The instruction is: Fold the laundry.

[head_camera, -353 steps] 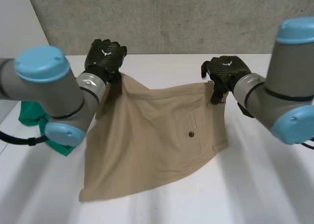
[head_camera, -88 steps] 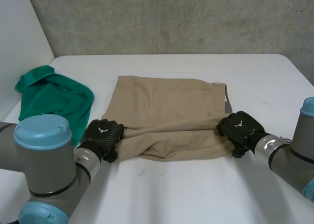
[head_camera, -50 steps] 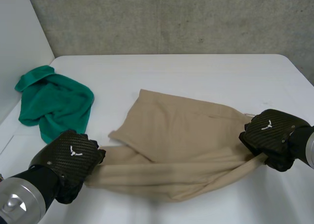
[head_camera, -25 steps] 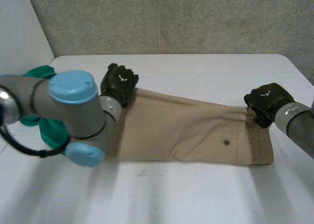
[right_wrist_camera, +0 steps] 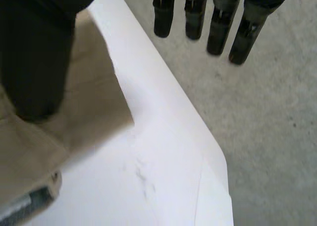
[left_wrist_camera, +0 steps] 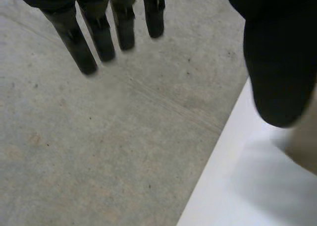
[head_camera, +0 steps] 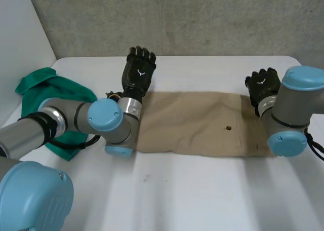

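Observation:
A pair of tan shorts (head_camera: 197, 122) lies flat on the white table (head_camera: 202, 195), folded into a long band, with a pocket button (head_camera: 229, 128) facing up. My left hand (head_camera: 137, 71) hovers just beyond the band's far left corner, fingers straight and apart, holding nothing. My right hand (head_camera: 263, 84) is over the far right corner, also open. In the left wrist view the left hand (left_wrist_camera: 94, 32) has straight fingers, and a sliver of the tan shorts (left_wrist_camera: 304, 141) shows beside the thumb. The right hand (right_wrist_camera: 195, 13) spreads above the tan shorts' (right_wrist_camera: 94, 97) corner.
A crumpled green cloth (head_camera: 55, 102) lies at the table's left side, partly behind my left arm. A concrete wall (head_camera: 202, 18) stands just behind the far table edge. Bare table stretches in front of the shorts.
Both hands have opened and let go of the shorts' far corners. The shorts, dragged and swung moments ago, now lie flat and straight. Both hands have lowered slightly.

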Controlling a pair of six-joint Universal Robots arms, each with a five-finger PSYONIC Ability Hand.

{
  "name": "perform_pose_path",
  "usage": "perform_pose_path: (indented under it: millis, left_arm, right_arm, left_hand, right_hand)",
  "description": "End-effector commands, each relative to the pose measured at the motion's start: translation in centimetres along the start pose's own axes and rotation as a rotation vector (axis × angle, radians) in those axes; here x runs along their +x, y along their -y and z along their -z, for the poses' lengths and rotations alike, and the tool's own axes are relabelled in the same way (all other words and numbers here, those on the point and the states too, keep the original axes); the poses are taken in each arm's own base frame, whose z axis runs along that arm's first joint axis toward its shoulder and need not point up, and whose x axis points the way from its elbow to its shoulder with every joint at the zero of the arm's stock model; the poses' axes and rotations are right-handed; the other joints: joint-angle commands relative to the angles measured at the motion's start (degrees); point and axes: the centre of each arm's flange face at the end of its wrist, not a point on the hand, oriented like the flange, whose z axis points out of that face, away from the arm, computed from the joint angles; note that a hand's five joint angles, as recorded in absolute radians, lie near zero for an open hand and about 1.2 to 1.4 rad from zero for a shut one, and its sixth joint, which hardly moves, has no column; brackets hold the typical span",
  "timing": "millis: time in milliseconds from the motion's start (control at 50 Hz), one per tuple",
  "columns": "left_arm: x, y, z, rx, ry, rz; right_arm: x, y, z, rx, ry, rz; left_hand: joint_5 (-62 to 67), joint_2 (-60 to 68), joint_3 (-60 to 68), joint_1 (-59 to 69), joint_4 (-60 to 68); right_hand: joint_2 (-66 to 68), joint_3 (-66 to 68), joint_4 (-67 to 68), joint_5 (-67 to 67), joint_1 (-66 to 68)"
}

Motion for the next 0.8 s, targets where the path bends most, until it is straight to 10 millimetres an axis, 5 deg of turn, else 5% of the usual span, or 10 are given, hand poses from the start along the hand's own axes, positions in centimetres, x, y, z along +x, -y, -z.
perform_pose_path:
  millis: [20,160,340,580,740,800]
  left_arm:
    - [-1.0,2.1,0.4,0.072,0.046,0.010]
    - [-4.2,5.6,1.5,0.091,0.074,0.021]
    - [-7.2,7.7,5.8,-0.030,0.039,0.125]
    - [-6.8,7.4,12.1,-0.355,-0.209,0.546]
    - [-6.7,7.2,12.4,-0.385,-0.234,0.560]
    - [-6.7,7.2,12.4,-0.385,-0.231,0.560]
  right_arm:
    - [3.0,2.2,1.8,-0.035,-0.050,-0.032]
    - [7.2,6.6,6.0,0.069,-0.097,-0.073]
    - [4.3,3.5,11.1,-0.162,0.246,-0.134]
    - [1.7,-2.7,10.1,-0.154,0.249,-0.291]
    - [0.3,-5.1,8.2,-0.154,0.227,-0.275]
    - [0.1,-6.1,7.6,-0.176,0.226,-0.268]
  left_hand:
    - [-15.4,-15.9,-16.3,-8.6,-15.8]
    - [-15.4,-15.9,-16.3,-8.6,-15.8]
    - [-15.4,-15.9,-16.3,-8.6,-15.8]
    - [-14.8,-15.3,-15.8,-8.0,-15.3]
    - [-14.3,-14.8,-15.3,-7.5,-14.8]
    - [-14.5,-15.0,-15.4,-7.7,-15.0]
  right_hand:
    - [-8.1,-8.5,-9.4,-9.1,-3.7]
    - [-8.1,-8.5,-9.4,-9.1,-3.7]
    - [-8.1,-8.5,-9.4,-9.1,-3.7]
    - [3.7,3.4,2.4,2.8,8.2]
    - [11.1,10.8,9.8,10.2,15.6]
    - [31.9,31.6,30.6,31.0,36.3]
